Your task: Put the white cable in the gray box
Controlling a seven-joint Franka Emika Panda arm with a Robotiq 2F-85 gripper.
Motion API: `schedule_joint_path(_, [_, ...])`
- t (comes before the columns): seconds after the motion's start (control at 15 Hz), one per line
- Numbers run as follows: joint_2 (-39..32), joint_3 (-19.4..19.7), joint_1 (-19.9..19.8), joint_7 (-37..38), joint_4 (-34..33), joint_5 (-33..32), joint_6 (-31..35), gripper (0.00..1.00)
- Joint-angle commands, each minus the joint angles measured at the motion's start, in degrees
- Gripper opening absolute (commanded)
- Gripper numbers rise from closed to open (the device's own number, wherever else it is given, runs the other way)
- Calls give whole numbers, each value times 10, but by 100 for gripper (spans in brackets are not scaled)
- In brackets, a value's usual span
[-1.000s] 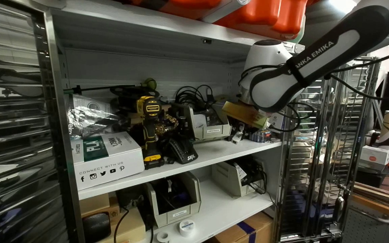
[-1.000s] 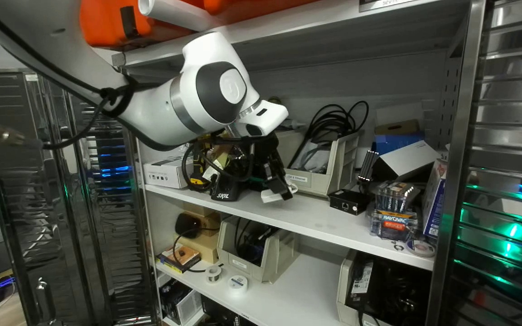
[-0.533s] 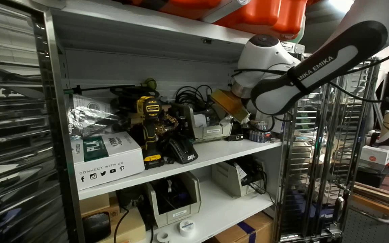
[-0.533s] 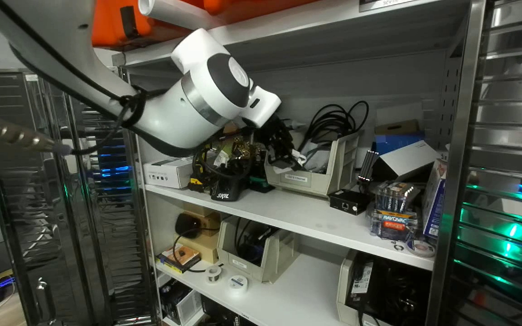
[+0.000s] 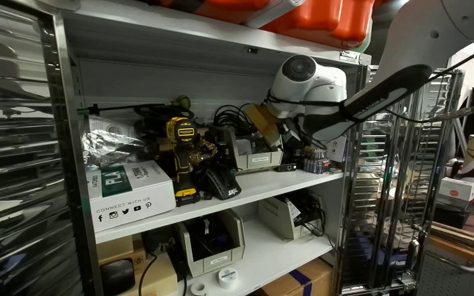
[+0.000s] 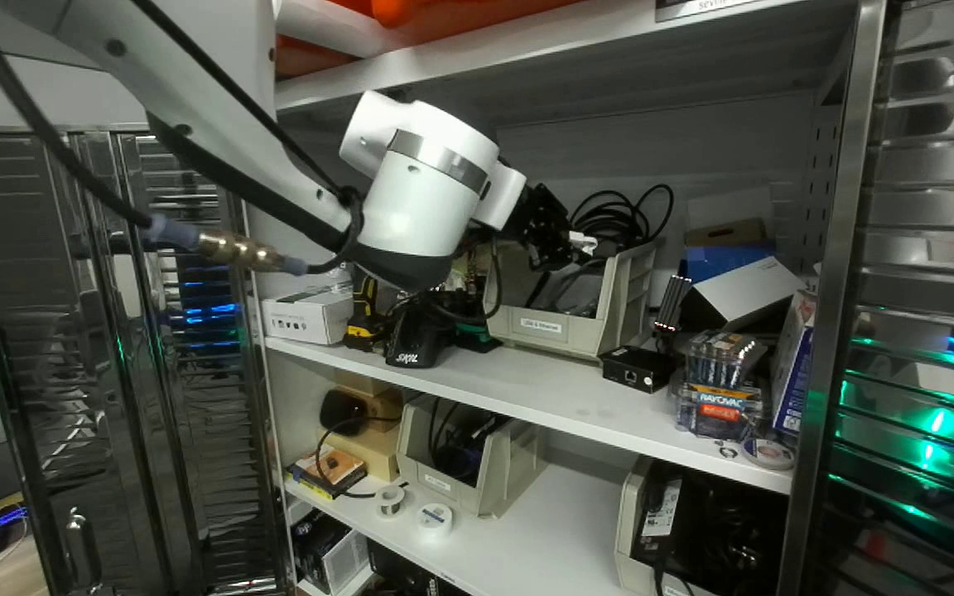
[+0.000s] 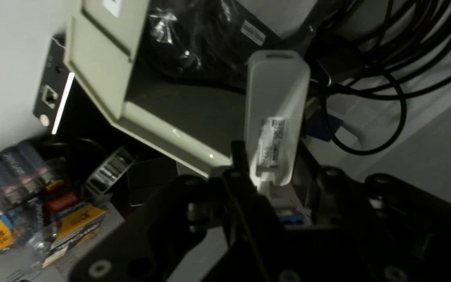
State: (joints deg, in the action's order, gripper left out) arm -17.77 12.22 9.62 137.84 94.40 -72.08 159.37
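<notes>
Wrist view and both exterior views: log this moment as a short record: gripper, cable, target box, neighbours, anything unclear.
Gripper: closed on the white cable
Cable position: apparently over the opening of the gray box, not yet released
Box contents: include a plastic bag
Beside the box: black device with a port
Farther along the shelf: battery packs
Unclear: whether the cable touches anything in the box

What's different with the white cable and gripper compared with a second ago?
In an exterior view, the white cable has moved up and to the right, from low in front of the gray box to what looks like over it. The gripper moved along and still holds it; nothing was let go. The drill, batteries and gray box stayed put.
</notes>
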Motion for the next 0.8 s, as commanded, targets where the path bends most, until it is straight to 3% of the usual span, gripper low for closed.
schedule_joint_path(0.0, [-84,45,41,154,-119,-134,-1,8])
schedule_joint_path(0.2, [-118,48,57,276,-146,-247,-24,8])
schedule_joint_path(0.27, [-139,30,45,197,-188,-202,-35,21])
schedule_joint_path(0.33, [-145,28,46,187,-192,-210,-43,56])
schedule_joint_path(0.4, [-151,29,48,189,-200,-217,-49,57])
schedule_joint_path(0.73, [-122,34,45,199,-163,-237,-26,95])
